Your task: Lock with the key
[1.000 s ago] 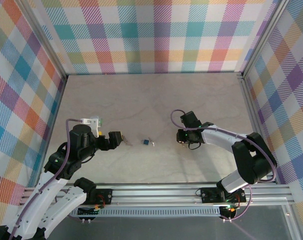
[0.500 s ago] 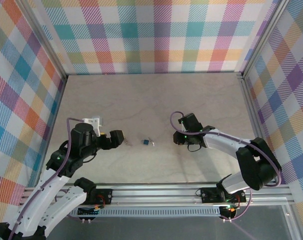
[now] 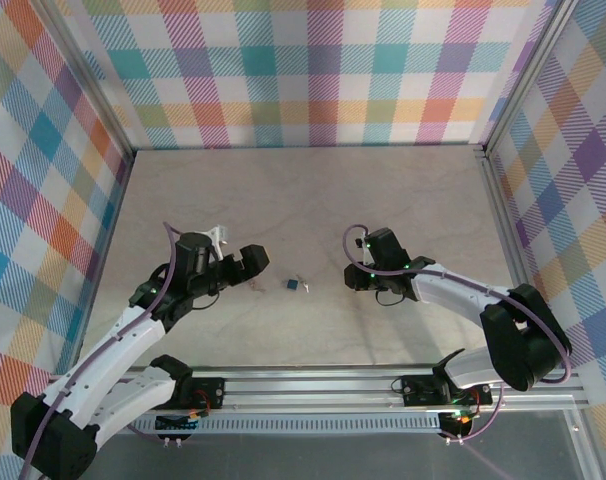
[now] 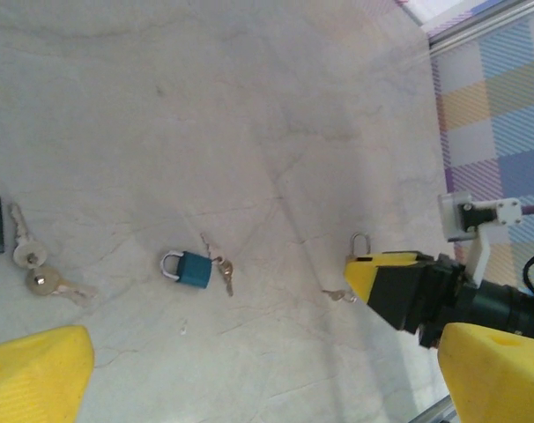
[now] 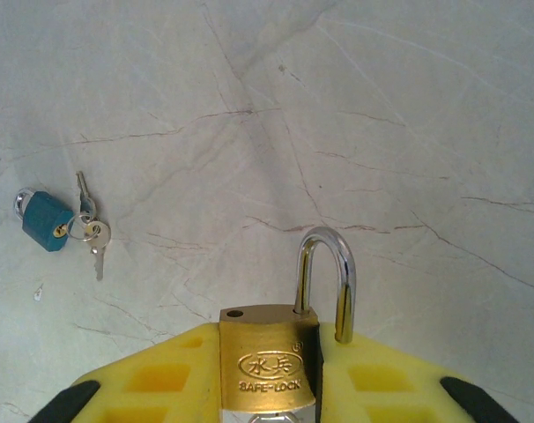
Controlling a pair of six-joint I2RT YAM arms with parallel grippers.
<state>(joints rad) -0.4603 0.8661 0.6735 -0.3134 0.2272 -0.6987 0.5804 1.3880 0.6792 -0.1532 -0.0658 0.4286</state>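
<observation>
Padlocks: blue padlock on the surface, two keys touching it; brass padlock (shackle upward), well apart from it, clenched in right tool; left tool spread, empty.

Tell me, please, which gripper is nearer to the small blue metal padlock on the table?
Right. The left gripper hovers higher up, to the left of the blue padlock; the right gripper, holding a brass padlock, sits low to its right.

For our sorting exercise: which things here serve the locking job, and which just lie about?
Job: brass padlock, held in the right gripper; two loose keys on the table.
Probably just lying about: blue padlock with its attached keys.
</observation>
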